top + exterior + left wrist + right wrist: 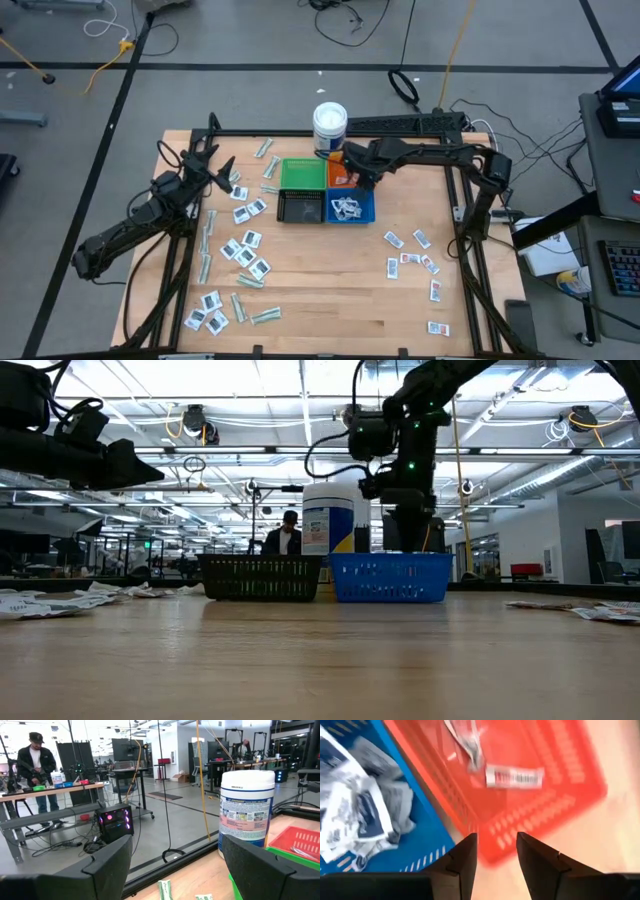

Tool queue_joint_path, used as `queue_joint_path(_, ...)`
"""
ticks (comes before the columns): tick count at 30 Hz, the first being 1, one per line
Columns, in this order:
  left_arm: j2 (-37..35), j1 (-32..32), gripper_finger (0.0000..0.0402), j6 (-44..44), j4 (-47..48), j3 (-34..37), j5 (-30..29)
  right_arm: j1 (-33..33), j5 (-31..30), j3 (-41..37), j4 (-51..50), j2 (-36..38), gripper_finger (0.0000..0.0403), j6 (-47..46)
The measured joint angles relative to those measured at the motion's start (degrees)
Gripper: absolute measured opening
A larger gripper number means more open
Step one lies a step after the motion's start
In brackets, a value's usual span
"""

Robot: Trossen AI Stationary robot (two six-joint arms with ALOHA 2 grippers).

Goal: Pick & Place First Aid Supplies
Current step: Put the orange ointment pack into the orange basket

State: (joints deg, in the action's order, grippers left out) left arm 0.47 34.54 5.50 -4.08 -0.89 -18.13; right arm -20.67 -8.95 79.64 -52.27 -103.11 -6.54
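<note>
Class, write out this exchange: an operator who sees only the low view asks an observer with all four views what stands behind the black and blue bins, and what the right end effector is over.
Operator: I see a black bin and a blue one side by side. What is behind them?
Observer: A green bin stands behind the black bin, and an orange bin stands behind the blue bin.
Operator: The right arm comes down behind the blue bin. What is under it?
Observer: The right end effector hangs open over the orange bin, where a white packet with red print lies.
</note>
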Motion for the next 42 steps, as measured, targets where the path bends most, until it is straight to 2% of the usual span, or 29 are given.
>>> queue_joint_path(5,0.0,0.0,0.0308,0.0,0.0,0.0,0.0,-0.3,0.3,0.0,-8.7,0.6,0.0131,-8.3)
queue_joint_path(9,0.0,0.0,0.0308,0.0,0.0,0.0,0.0,-0.5,3.7,-0.2,-12.0,0.8,0.0130,-14.1)
queue_joint_path(14,0.0,0.0,0.0308,0.0,0.0,0.0,0.0,-0.4,8.9,-3.0,-10.0,3.4,0.0130,-19.0)
queue_joint_path(19,0.0,0.0,0.0308,0.0,0.0,0.0,0.0,0.5,9.2,-9.8,-5.4,9.0,0.0130,-23.6)
queue_joint_path(31,0.0,0.0,0.0308,0.0,0.0,0.0,0.0,9.1,9.4,-25.5,-4.9,22.7,0.0130,-35.6)
queue_joint_path(37,0.0,0.0,0.0308,0.0,0.0,0.0,0.0,14.8,13.2,-31.6,-4.9,29.3,0.0130,-42.7)
queue_joint_path(42,0.0,0.0,0.0308,0.0,0.0,0.0,0.0,19.8,13.7,-35.3,-4.8,32.7,0.0130,-46.8)
